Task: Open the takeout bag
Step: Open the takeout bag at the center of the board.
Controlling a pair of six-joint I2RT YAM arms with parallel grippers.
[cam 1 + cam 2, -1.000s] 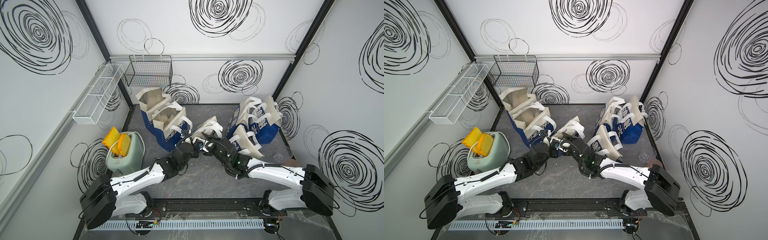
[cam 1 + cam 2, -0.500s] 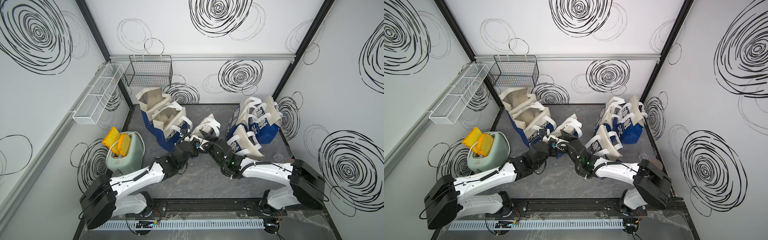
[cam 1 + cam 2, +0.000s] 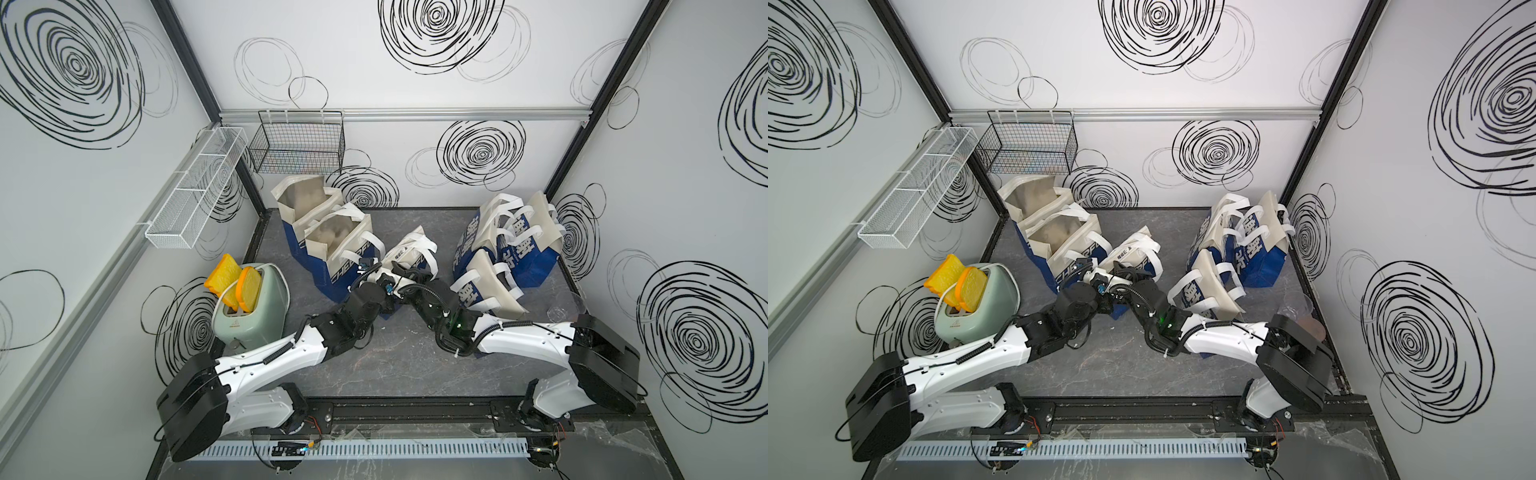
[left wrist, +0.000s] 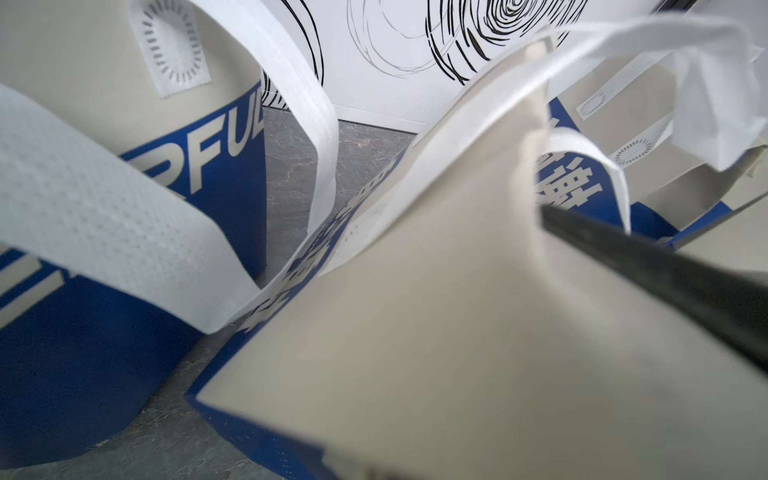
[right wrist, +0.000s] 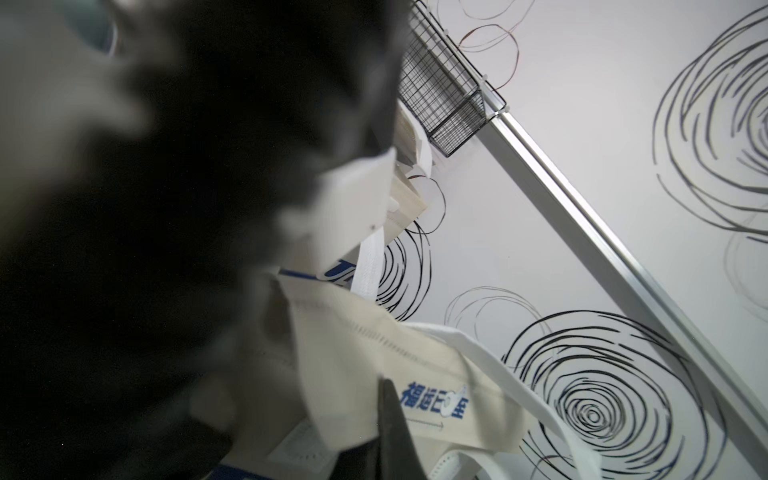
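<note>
A beige-and-blue fabric takeout bag (image 3: 406, 251) (image 3: 1132, 252) with white strap handles is seen upright near the tabletop's centre, its mouth flattened shut, handles splayed outward.

you get bright, even, soft light in both top views. the white walls (image 3: 415, 83) show no glare, and only faint shadows lie on the floor (image 3: 395, 365) beside the toaster (image 3: 249, 307). the posts (image 3: 598, 95) run straight. in the left wrist view the bag (image 4: 436, 332) at the lens is soft and the dark finger (image 4: 665, 274) smeared; the wall behind is sharper. in the right wrist view a dim, unfocused dark mass (image 5: 166, 208) fills half your picture, while the basket (image 5: 449, 95) stays crisp.
</note>
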